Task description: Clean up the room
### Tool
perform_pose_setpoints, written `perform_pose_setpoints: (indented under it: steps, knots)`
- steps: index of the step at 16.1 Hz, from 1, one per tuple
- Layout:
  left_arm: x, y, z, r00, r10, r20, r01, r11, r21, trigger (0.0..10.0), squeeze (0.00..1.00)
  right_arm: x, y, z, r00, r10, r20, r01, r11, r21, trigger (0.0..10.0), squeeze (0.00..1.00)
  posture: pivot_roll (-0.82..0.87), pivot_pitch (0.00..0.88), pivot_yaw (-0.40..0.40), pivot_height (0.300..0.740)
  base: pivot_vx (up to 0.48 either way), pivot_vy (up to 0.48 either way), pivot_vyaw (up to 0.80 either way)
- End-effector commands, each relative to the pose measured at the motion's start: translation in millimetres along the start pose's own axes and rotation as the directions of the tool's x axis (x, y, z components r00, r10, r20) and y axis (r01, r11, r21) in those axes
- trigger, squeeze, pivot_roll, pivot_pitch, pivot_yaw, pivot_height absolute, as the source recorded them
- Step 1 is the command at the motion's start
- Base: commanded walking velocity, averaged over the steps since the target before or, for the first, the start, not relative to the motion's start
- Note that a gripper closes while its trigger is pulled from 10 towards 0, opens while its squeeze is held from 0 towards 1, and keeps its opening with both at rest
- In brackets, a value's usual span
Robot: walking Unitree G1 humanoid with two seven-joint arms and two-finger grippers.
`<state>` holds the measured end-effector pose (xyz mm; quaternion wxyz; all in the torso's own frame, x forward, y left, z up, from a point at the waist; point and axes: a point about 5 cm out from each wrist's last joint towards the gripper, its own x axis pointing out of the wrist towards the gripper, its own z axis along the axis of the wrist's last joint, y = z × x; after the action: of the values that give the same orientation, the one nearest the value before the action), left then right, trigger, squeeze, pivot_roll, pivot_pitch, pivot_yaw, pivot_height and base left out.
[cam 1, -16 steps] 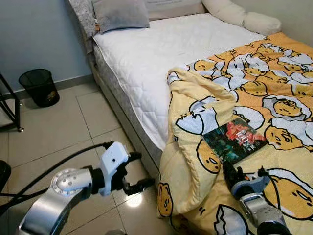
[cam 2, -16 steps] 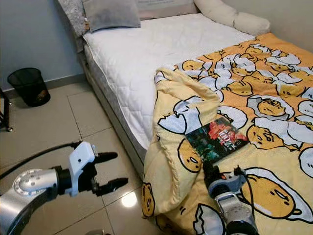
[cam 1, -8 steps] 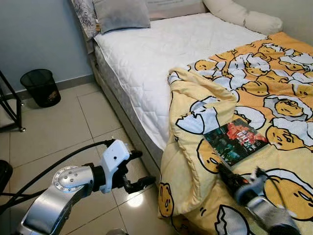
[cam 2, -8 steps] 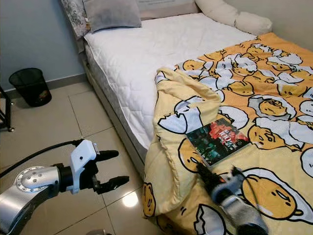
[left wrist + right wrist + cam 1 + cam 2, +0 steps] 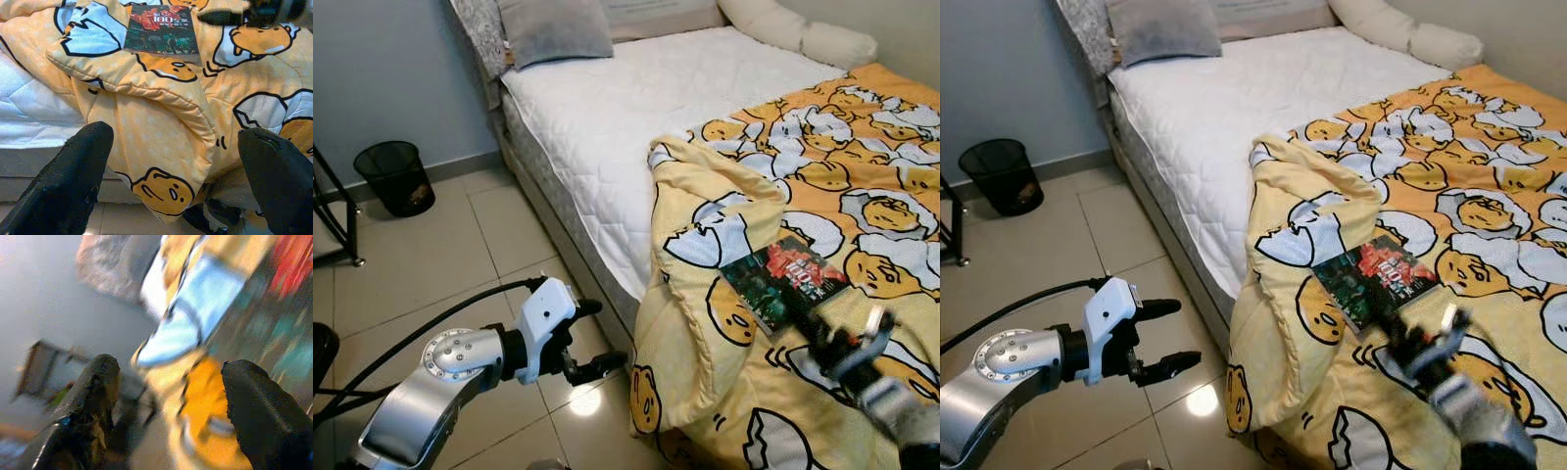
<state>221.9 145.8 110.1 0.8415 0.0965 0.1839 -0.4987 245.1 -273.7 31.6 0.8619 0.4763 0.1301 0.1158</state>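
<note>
Silver arms, white wrist, black-fingered left tool [image 5: 591, 338]

The left claw [image 5: 171, 176] hangs with its two black fingers [image 5: 68, 181] spread wide apart, facing the yellow egg-print blanket [image 5: 161, 112] draped over the bed's edge. A book [image 5: 161, 30] lies flat on the blanket at twelve o'clock, with the white mattress [image 5: 29, 115] at nine o'clock.

Dark book [image 5: 783, 283] flat on blanket [image 5: 862, 157]

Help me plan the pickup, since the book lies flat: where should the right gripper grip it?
Probably the book's near corner, approached low from the bed's foot side where the right gripper is. It lies flat on the soft blanket, so one finger could press under the edge.
</note>
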Motion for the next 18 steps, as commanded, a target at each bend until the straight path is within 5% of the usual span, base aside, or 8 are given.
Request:
perform_pose_setpoints:
  steps: [1,5,7,8,12,15,18]
  knots:
    - [1.4,2.1,1.6,1.0,0.0,-0.006,0.0,1.0,0.014,10.0,0.77,16.1,7.0,11.3,0.994,-0.078,0.078,0.083,0.994,-0.071,10.0,1.0,0.03,0.0,-0.001,0.74,0.0,0.0,0.0]
    - [4.7,2.5,4.2,1.0,-0.01,0.001,0.01,1.0,0.023,10.0,0.77,44.7,2.3,1.7,0.936,-0.333,0.113,0.348,0.922,-0.167,10.0,1.0,0.03,0.0,0.0,0.74,0.0,0.0,0.0]
    - [4.7,2.0,4.6,1.0,-0.025,-0.005,0.025,0.999,0.02,10.0,0.77,52.5,1.2,-4.5,0.907,-0.41,0.099,0.422,0.883,-0.204,10.0,0.0,0.04,0.0,0.004,0.74,0.0,0.0,0.0]
    - [3.4,2.2,4.6,0.999,-0.031,-0.009,0.031,0.999,0.018,10.0,0.77,54.4,-0.6,-2.9,0.873,-0.47,0.134,0.488,0.852,-0.19,10.0,0.0,0.05,0.0,0.006,0.74,0.0,0.0,0.0]
    - [1.6,1.6,3.7,0.998,-0.051,-0.02,0.051,0.999,0.004,10.0,0.77,50.4,-4.6,7.8,0.836,-0.503,0.22,0.54,0.826,-0.16,10.0,0.0,0.05,0.0,0.014,0.74,0.0,0.0,0.0]
    - [2.5,2.8,4.5,0.998,-0.059,-0.021,0.06,0.998,0.008,10.0,0.77,41.0,-15.6,2.8,0.805,-0.567,0.175,0.592,0.784,-0.188,10.0,0.0,0.04,0.0,0.021,0.74,0.0,0.0,0.0]
    - [3.5,2.8,5.0,0.998,-0.065,-0.022,0.066,0.998,0.01,10.0,0.77,43.1,-16.5,-12.9,0.832,-0.546,0.098,0.554,0.824,-0.119,10.0,0.0,0.04,0.0,0.028,0.74,0.0,0.0,0.0]
